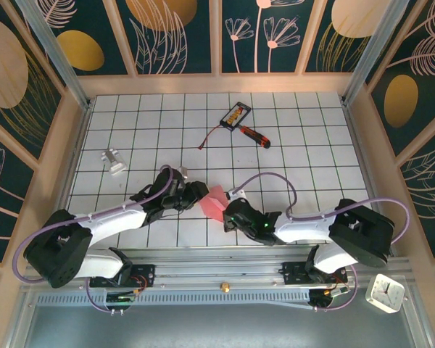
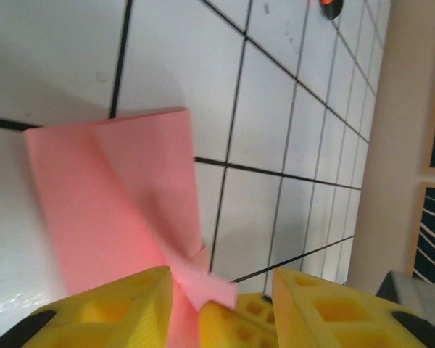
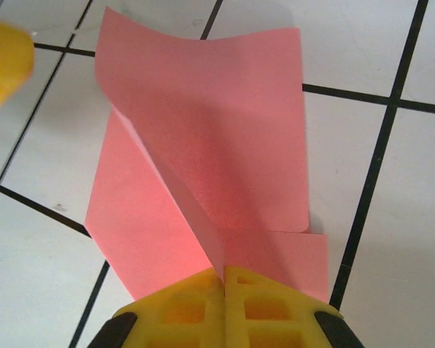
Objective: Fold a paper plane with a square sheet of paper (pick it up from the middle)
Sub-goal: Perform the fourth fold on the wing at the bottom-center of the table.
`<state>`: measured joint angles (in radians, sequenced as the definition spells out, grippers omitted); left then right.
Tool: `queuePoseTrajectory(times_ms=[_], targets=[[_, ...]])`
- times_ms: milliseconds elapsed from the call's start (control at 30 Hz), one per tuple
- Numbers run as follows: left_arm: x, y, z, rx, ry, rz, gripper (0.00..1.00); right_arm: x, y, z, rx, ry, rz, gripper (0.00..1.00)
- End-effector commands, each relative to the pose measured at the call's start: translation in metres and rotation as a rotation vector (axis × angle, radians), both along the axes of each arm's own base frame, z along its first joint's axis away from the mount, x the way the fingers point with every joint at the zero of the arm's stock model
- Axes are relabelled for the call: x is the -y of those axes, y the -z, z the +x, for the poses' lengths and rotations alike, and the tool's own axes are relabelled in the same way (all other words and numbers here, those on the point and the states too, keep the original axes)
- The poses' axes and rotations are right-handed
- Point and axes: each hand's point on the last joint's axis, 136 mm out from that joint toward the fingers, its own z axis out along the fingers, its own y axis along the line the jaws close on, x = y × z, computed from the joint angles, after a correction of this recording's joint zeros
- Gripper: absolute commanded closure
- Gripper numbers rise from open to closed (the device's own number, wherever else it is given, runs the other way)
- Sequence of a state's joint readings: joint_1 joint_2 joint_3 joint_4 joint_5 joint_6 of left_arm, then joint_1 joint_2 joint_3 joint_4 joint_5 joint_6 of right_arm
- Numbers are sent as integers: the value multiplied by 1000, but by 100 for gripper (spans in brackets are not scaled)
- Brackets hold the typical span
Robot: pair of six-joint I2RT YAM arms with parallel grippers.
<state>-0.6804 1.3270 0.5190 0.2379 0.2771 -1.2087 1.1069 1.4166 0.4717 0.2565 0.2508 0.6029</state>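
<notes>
One paper (image 1: 213,203); one screwdriver (image 1: 254,135); two hands (image 1: 196,196) (image 1: 230,214)

1. Top external: fixed above and behind the arm bases, looked down over the whole tiled table (image 1: 297,130); farthest view.
2. Left wrist: close and low, looked slantwise past its yellow fingers (image 2: 116,308) toward a beige wall (image 2: 399,145).
3. Right wrist: very close, looked almost straight down.
4. Shared by all three: pink sheet of paper (image 1: 213,204), surrounding tiles.

On the table (image 1: 312,145), near middle: square sheet of paper (image 1: 213,203), left hand (image 1: 196,194) just left of it, right hand (image 1: 228,214) at its right edge. Farther back, right of centre: card (image 1: 235,114), screwdriver (image 1: 254,135) just beside it. Well left: small block (image 1: 114,161).
</notes>
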Motion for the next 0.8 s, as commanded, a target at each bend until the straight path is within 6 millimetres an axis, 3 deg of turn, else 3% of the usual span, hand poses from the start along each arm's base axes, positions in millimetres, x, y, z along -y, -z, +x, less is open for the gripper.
queuePoseTrajectory(times_ms=[0, 433, 600, 767], targets=[[-7, 19, -11, -67, 4, 30, 60, -7, -9, -2, -67, -9, 140, 100], [3, 41, -20, -120, 76, 24, 76, -5, -5, -2, -200, 27, 262, 100], [7, 38, -17, -103, 91, 20, 72, -7, -4, -3, -240, 40, 296, 100], [14, 18, -13, -61, 98, -42, 64, -3, 1, 0, -216, 46, 251, 100]])
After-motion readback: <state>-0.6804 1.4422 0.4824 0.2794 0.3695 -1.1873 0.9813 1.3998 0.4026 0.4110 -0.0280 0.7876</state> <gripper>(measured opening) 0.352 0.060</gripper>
